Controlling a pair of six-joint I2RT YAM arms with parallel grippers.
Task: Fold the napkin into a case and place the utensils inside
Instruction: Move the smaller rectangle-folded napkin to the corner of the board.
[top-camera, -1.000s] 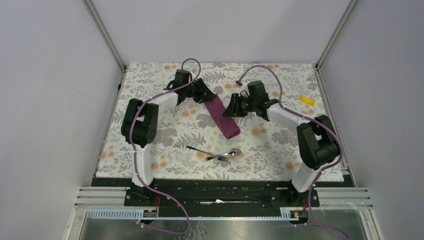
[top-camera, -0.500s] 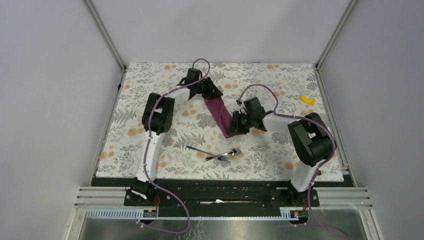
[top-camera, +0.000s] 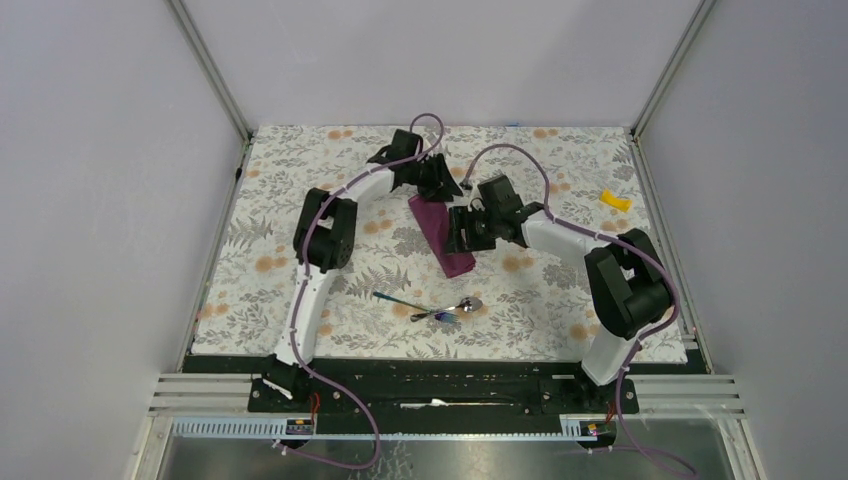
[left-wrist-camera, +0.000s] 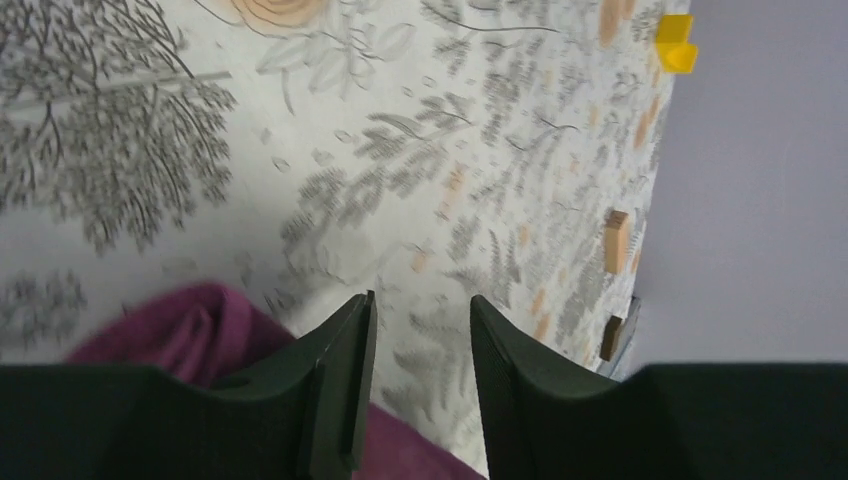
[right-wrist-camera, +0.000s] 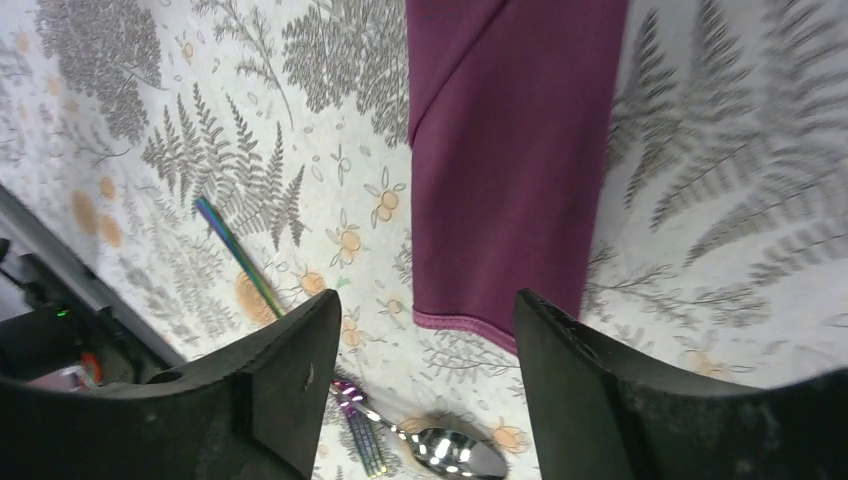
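Observation:
The napkin lies on the floral tablecloth as a narrow dark purple folded strip, running from far left to near right. My left gripper hovers at its far end, open; in the left wrist view the left gripper has tablecloth and some of the purple napkin in its gap, with more of the napkin beside the left finger. My right gripper stands by the strip's right edge. In the right wrist view this gripper is wide open above the napkin's hemmed near end. The utensils lie nearer: a spoon and an iridescent-handled piece.
A small yellow piece lies at the far right of the tablecloth. Brown blocks sit along the right edge in the left wrist view. The utensils rest in front of the napkin, between the arm bases.
Both grippers have opened and let go of the napkin. The left gripper moved right along the far end; the right one moved down toward the near end. The strip is about as long as before.

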